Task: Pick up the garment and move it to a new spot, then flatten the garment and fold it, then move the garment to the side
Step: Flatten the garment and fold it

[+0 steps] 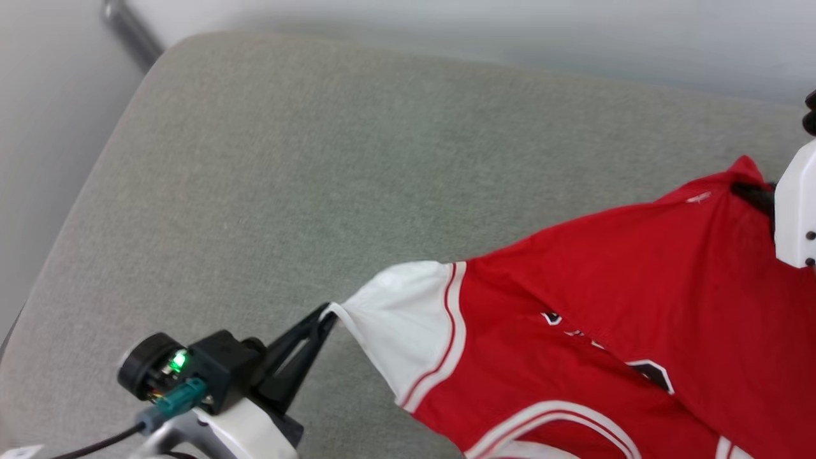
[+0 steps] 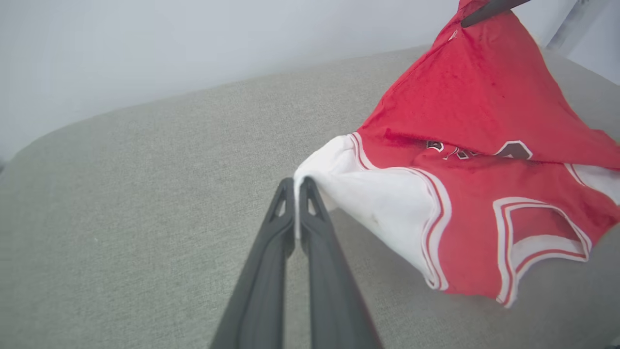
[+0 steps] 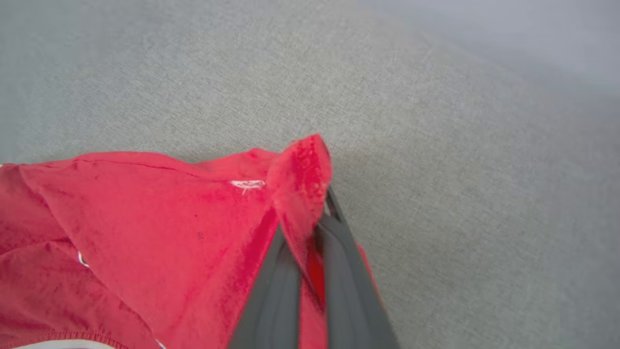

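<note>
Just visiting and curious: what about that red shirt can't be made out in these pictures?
Lettering on the shirt: head view, a red fold covers most of it.
Rest of the shirt: head view, cut off by the bottom and right edges.
Cloth corner in the right jaws: right wrist view, blurred and bunched over their tips.

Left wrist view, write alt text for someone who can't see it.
The left gripper, fingers shut, pinches the edge of a white sleeve of a red jersey T-shirt above a grey fabric surface. At the top right, the right gripper holds a red corner of the shirt higher.
</note>
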